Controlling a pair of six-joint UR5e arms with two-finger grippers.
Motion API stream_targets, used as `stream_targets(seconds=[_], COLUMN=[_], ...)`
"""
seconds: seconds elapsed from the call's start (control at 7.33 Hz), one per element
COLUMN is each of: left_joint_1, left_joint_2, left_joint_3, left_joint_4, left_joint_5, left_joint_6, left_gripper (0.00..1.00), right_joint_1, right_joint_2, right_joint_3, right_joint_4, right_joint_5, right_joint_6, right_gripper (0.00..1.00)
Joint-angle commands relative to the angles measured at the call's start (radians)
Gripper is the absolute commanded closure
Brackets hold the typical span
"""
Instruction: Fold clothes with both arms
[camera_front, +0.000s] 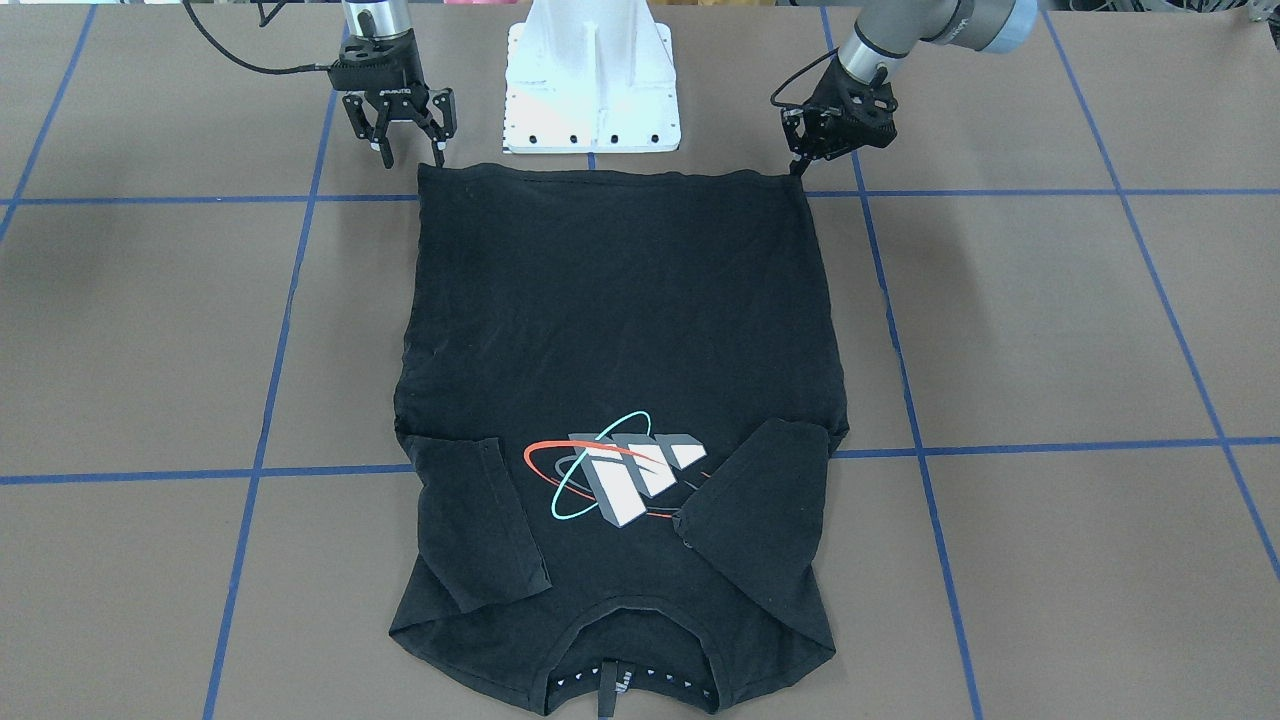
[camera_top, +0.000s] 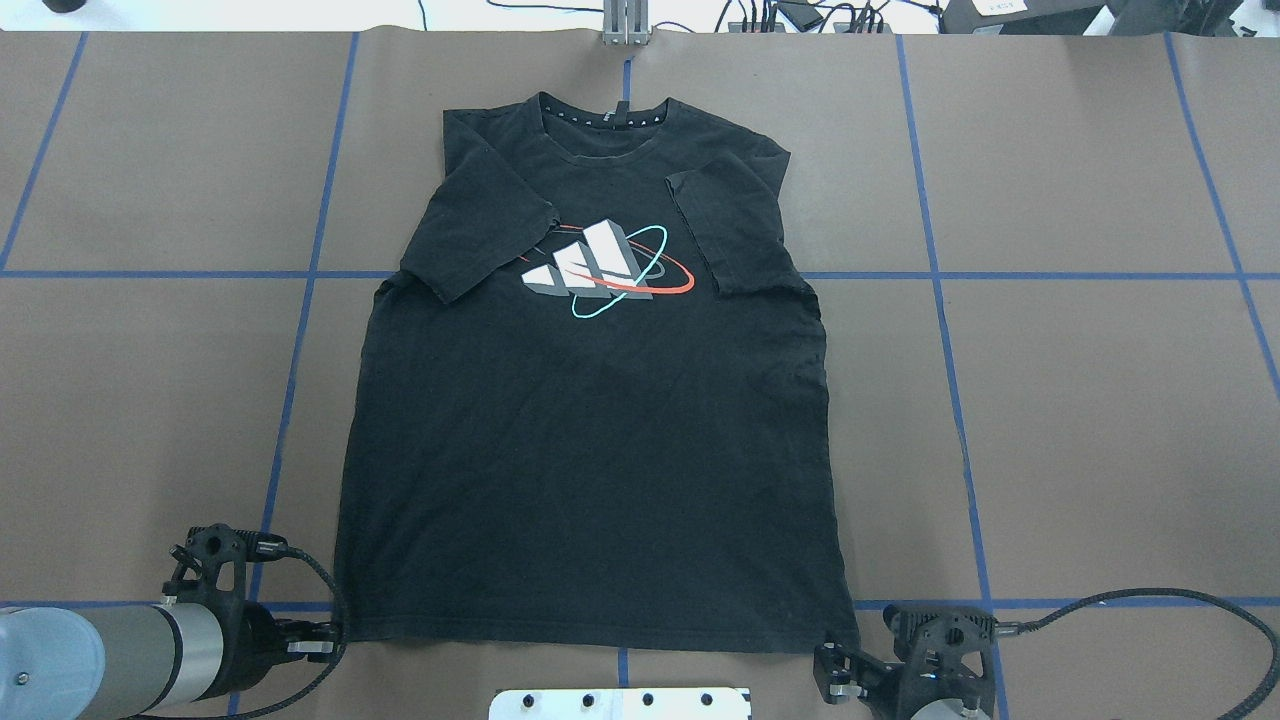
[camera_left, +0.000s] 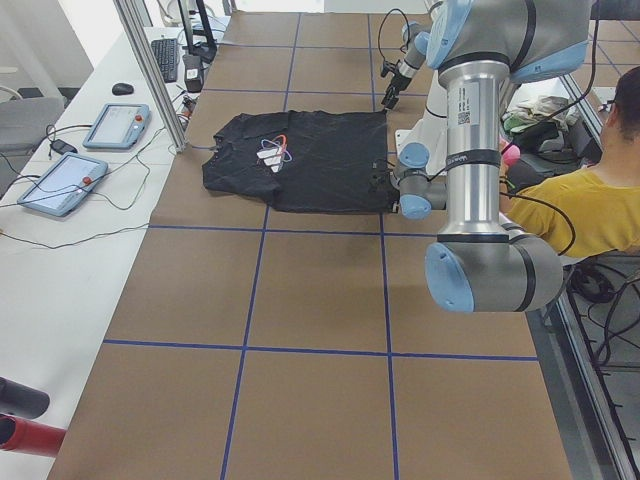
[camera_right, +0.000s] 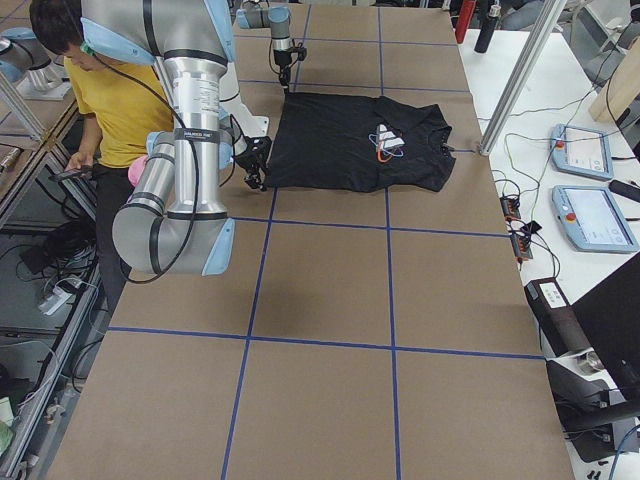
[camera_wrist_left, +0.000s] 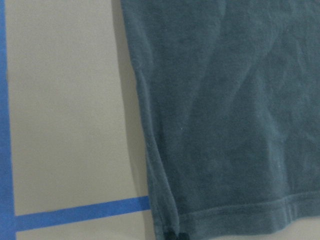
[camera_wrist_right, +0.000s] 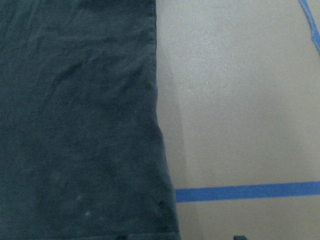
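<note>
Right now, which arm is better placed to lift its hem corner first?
Probably left: the left tool looks shut on the T-shirt at its hem corner. The right tool hangs open at its corner, gripping nothing.

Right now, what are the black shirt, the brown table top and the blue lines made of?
T-shirt: looks like soft, matte knit cloth, probably cotton; it wrinkles and has stitched hems.
Table: dull brown covering, maybe paper or card; I can't be sure.
Blue lines: look like stuck-on tape, flat with straight edges.
</note>
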Motion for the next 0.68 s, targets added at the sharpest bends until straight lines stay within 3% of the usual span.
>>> stream_targets(seconds=[0.0,0.55], left_joint_1=[0.000,0.000], left_joint_2=[0.000,-0.001], left_joint_3=[-0.002,-0.008], left_joint_4=[-0.001,-0.002], left_joint_5=[-0.002,-0.008], left_joint_6=[0.000,0.000], left_gripper=[1.00,1.00], right_joint_1=[-0.019,-0.024], right_joint_2=[0.011,0.031], right_joint_3=[-0.005,-0.034], right_joint_4=[0.000,0.000], right_joint_5=[-0.017,-0.030], right_joint_6=[0.002,0.004], right_gripper=[0.30,0.54])
